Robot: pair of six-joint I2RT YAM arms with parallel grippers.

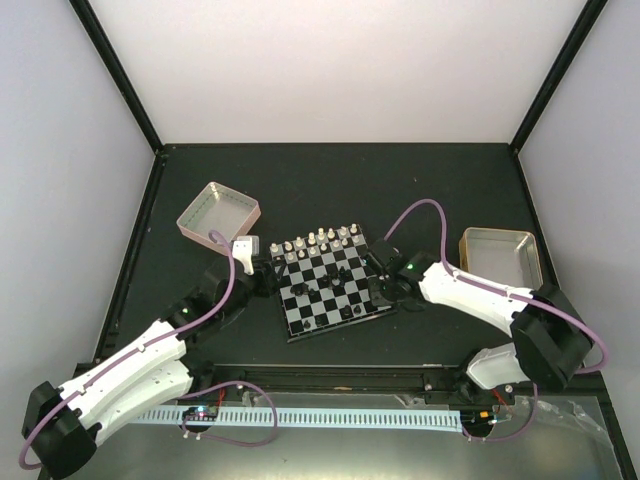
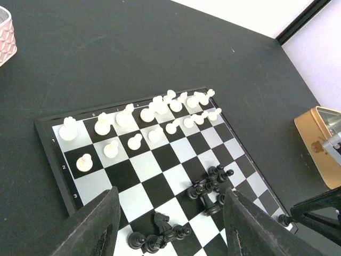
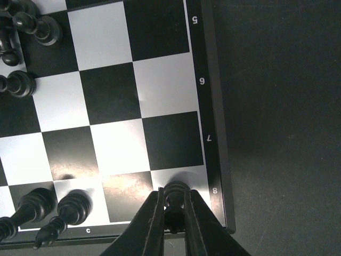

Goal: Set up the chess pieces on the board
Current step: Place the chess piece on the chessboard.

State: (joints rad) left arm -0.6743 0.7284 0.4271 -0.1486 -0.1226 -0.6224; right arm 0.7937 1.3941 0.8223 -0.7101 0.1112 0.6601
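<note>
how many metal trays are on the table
2: a pink-sided tray at the far left of the board, and a tan-sided tray to the board's right. The top view shows no place where another could be hidden.

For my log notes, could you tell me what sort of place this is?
Probably a lab test cell: plain white walls enclose a black table with two robot arms and a chessboard.

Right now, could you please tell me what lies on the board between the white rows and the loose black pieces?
Only bare squares: in the left wrist view, no piece stands between the white rows and the black pieces.
</note>
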